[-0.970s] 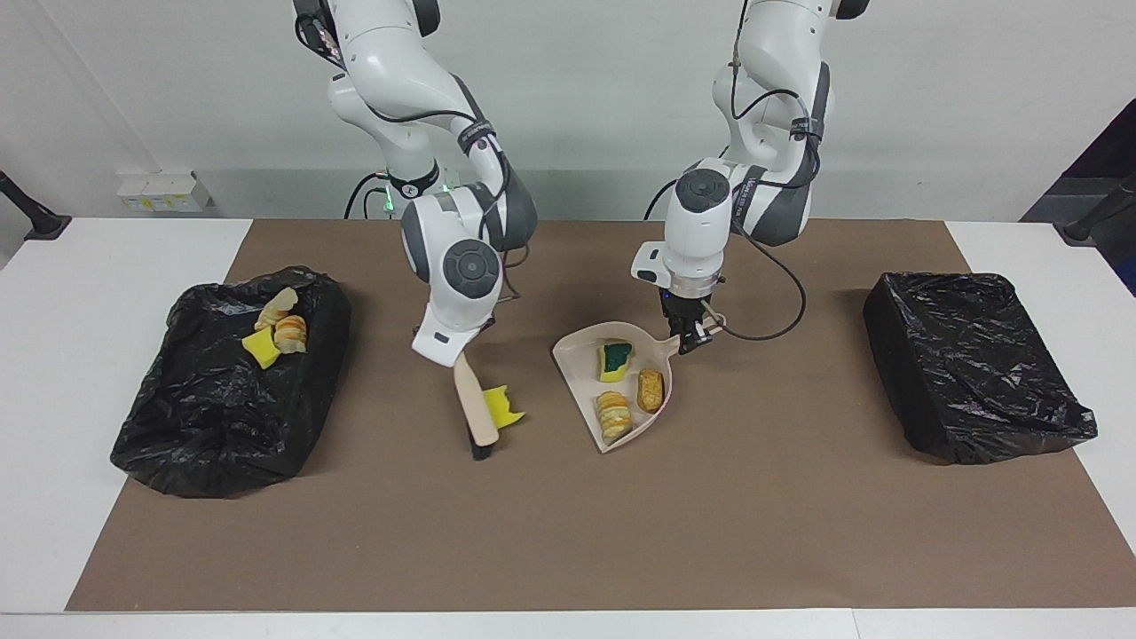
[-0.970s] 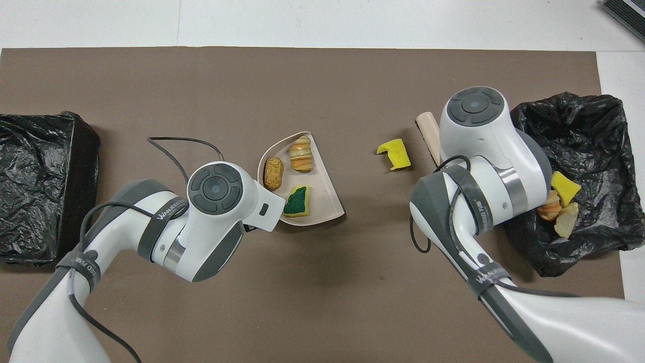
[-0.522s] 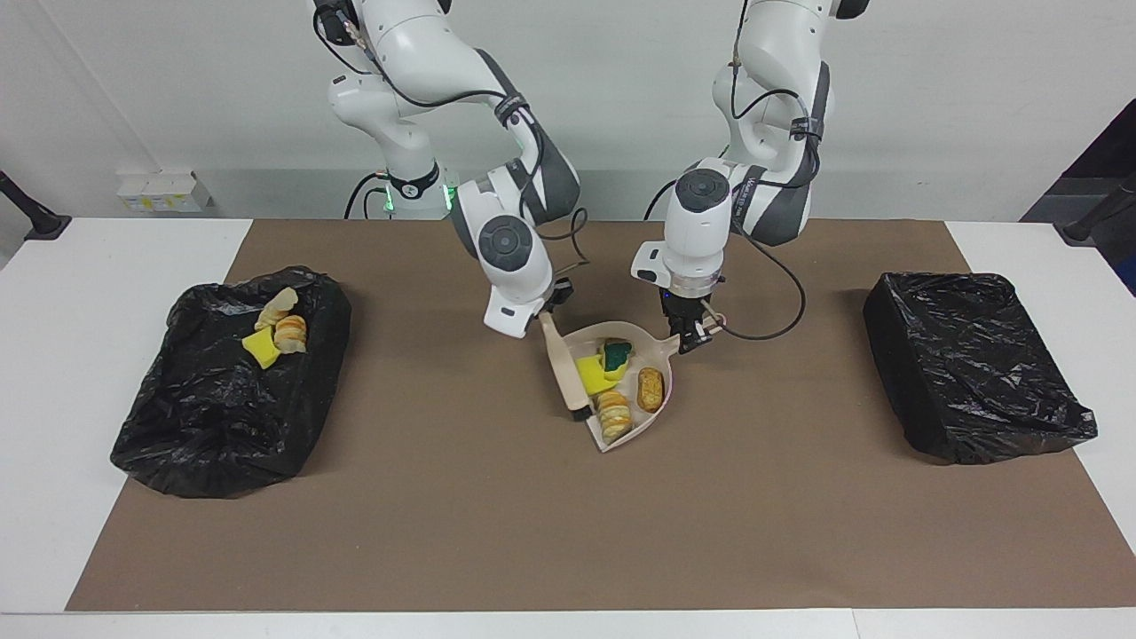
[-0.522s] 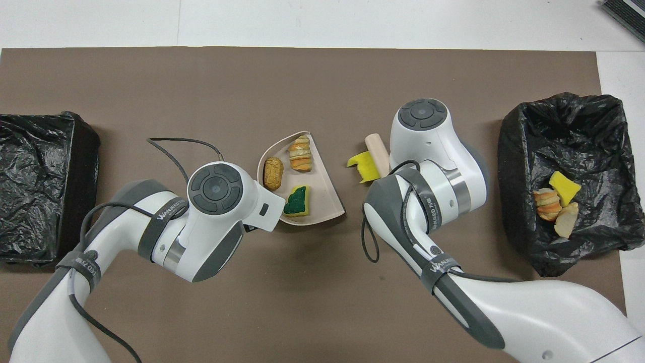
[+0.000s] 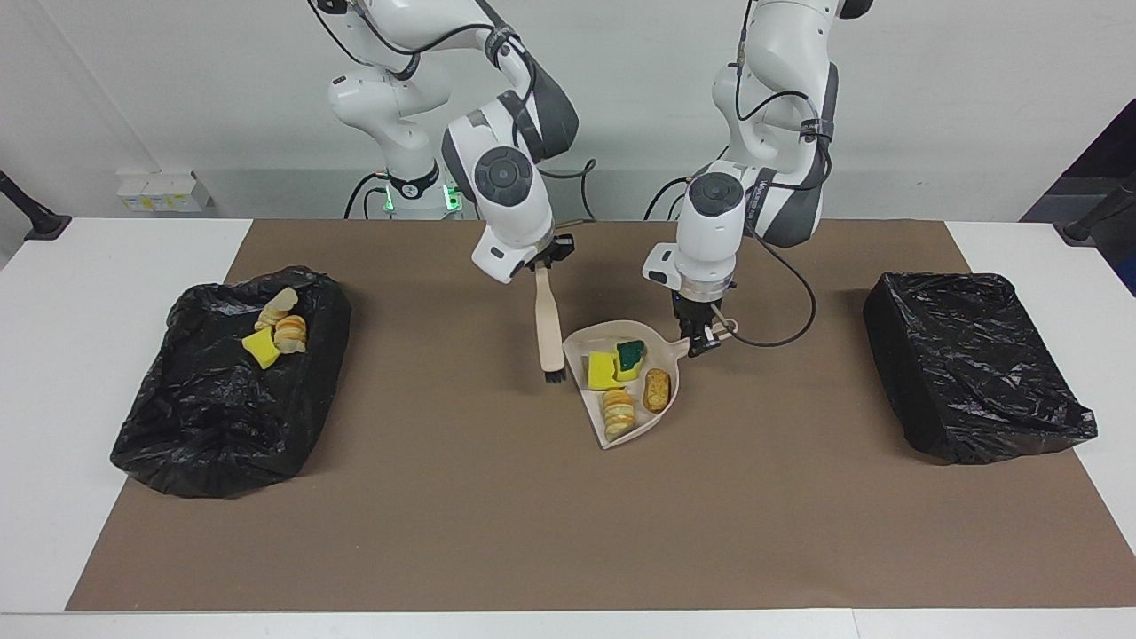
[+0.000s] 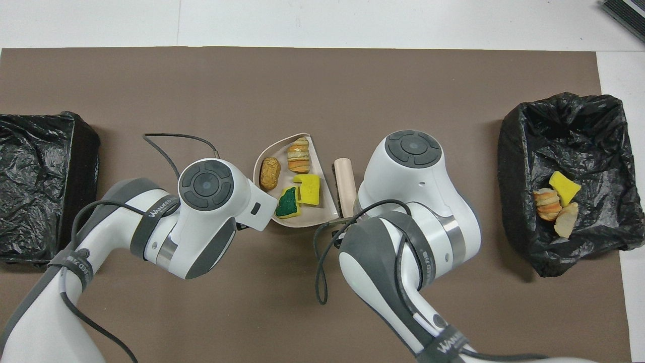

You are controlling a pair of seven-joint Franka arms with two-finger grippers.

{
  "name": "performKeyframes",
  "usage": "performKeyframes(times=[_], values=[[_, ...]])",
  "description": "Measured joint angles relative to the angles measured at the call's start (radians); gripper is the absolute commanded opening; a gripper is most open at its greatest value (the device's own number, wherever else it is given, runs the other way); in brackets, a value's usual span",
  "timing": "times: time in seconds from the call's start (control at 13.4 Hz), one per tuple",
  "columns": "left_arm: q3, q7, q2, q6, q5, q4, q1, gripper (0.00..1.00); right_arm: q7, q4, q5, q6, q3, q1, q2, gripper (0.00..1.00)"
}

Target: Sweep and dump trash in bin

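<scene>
Beige plastic at centre table: the dustpan [image 5: 626,382] sits on the brown mat [image 5: 532,532] with four scraps inside, a yellow sponge piece [image 5: 602,369], a green-faced sponge piece [image 5: 631,355], a golden-brown chunk [image 5: 656,390] and a layered bread chunk [image 5: 618,411]. The left gripper [image 5: 701,337] is clamped tight on the dustpan's short handle [image 5: 685,348], fingers closed around it at the pan's edge nearest the robots. All four scraps lie just below those fingers in the facing view, farther from the robots than the handle.

Over on the other arm, the right gripper [image 5: 543,259] is up above the mat with its fingers pinched together on the top of the brush [image 5: 548,324]. The brush slants out from the fingers, away from the robots, pale handle above, dark bristles [image 5: 555,375] at the bottom, right beside the dustpan's open rim. Whether the bristles touch the mat, I can't tell.

Toward the right arm's end, well away from both sets of fingers, the open black bin [image 5: 231,390] holds three more scraps [image 5: 275,330]. Toward the left arm's end sits a second black-bagged bin [image 5: 972,364], nothing visible in it.
</scene>
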Motion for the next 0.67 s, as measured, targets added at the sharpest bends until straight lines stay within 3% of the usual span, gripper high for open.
performKeyframes(times=[0.3,0.67], values=[[0.002,0.128,-0.031,-0.007,0.000,0.016,0.070,0.00,0.155,-0.091,0.000,0.033,0.005,0.091,-0.047,0.00],[0.010,0.365,-0.193,-0.128,0.000,0.032,0.264,0.00,0.171,-0.379,0.000,0.202,0.007,0.191,-0.213,0.00]])
